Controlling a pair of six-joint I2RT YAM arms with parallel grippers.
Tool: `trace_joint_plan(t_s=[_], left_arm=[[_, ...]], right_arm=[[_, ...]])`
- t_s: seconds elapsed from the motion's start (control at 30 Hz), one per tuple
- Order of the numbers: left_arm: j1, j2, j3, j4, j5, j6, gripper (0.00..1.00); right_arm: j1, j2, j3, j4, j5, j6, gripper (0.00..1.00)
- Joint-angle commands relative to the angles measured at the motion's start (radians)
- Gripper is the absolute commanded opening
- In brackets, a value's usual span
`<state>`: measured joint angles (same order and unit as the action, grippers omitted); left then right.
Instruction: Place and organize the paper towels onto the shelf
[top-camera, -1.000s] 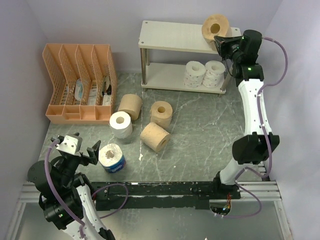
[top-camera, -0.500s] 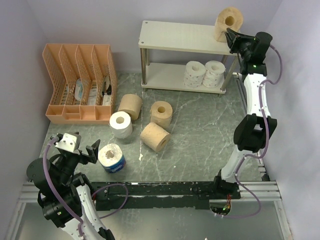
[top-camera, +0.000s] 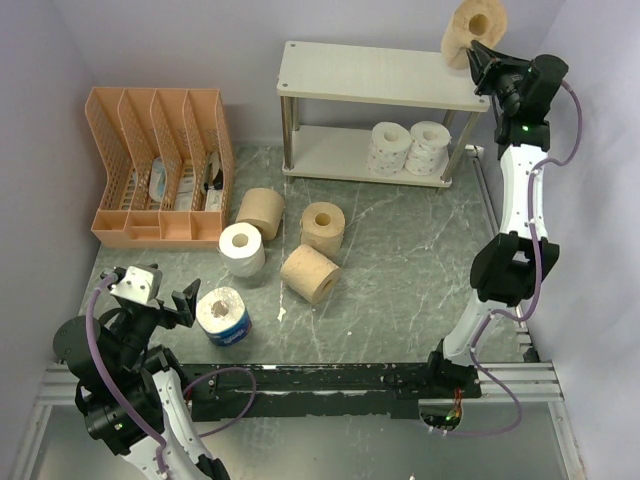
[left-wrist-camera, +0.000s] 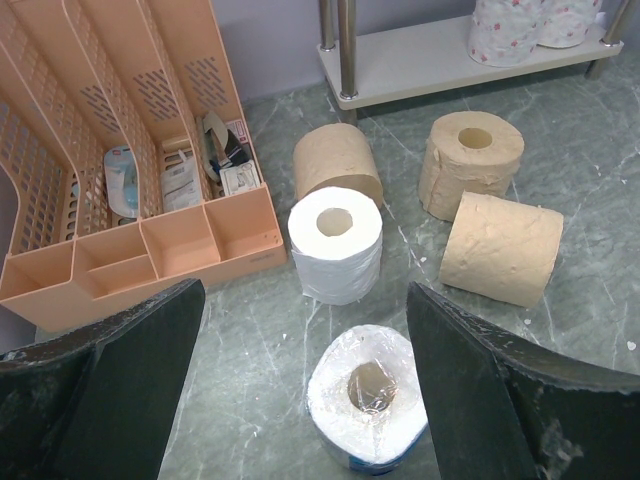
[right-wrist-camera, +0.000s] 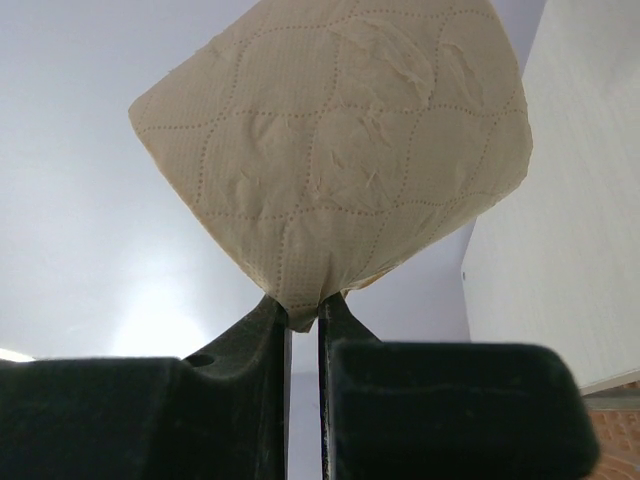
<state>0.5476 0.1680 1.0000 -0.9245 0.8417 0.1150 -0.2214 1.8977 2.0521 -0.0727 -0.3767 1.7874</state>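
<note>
My right gripper (top-camera: 479, 60) is shut on the edge of a tan paper towel roll (top-camera: 474, 32), held in the air above the right end of the shelf's top board (top-camera: 370, 75); in the right wrist view the roll (right-wrist-camera: 340, 140) is pinched between the fingertips (right-wrist-camera: 272, 310). Two white speckled rolls (top-camera: 408, 148) stand on the lower board. Three tan rolls (top-camera: 312, 250), a white roll (top-camera: 241, 248) and a blue-wrapped roll (top-camera: 224, 315) lie on the table. My left gripper (left-wrist-camera: 305, 400) is open, held in the air, clear of the blue-wrapped roll (left-wrist-camera: 372, 408).
An orange mesh file organizer (top-camera: 160, 165) with small items stands at the left, also in the left wrist view (left-wrist-camera: 110, 180). Walls close in at the left, back and right. The shelf's silver posts (top-camera: 286, 125) stand at its corners.
My right gripper has lifted the tan roll up and to the right, from beside the shelf's top right corner to above it. The left arm has barely moved.
</note>
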Motion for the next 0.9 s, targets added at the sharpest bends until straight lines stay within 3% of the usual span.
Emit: trace_joint_plan(t_s=[0.0,0.2,0.47,0.5,0.73,0.87], left_arm=[[-0.004,0.013,0.000,0.018,0.007,-0.005,0.94],[-0.002,0.009,0.002,0.015,0.008,-0.002,0.94],[-0.004,-0.003,0.003,0.015,0.003,-0.005,0.94],[-0.003,-0.003,0.002,0.014,0.002,-0.005,0.94],[-0.004,-0.008,0.003,0.014,0.002,-0.005,0.94],[-0.003,-0.011,0.003,0.014,0.001,-0.005,0.94]], right_arm=[[-0.034,-0.061,-0.015,0.012,-0.020,-0.013,0.08],[-0.039,-0.108,-0.100,0.033,-0.039,-0.009,0.00],[-0.041,-0.139,-0.147,0.032,-0.045,-0.025,0.00],[-0.041,-0.140,-0.147,0.030,-0.045,-0.029,0.02],[-0.044,-0.132,-0.142,0.085,-0.062,-0.024,0.47],[-0.045,-0.114,-0.099,0.075,-0.084,-0.029,0.64]])
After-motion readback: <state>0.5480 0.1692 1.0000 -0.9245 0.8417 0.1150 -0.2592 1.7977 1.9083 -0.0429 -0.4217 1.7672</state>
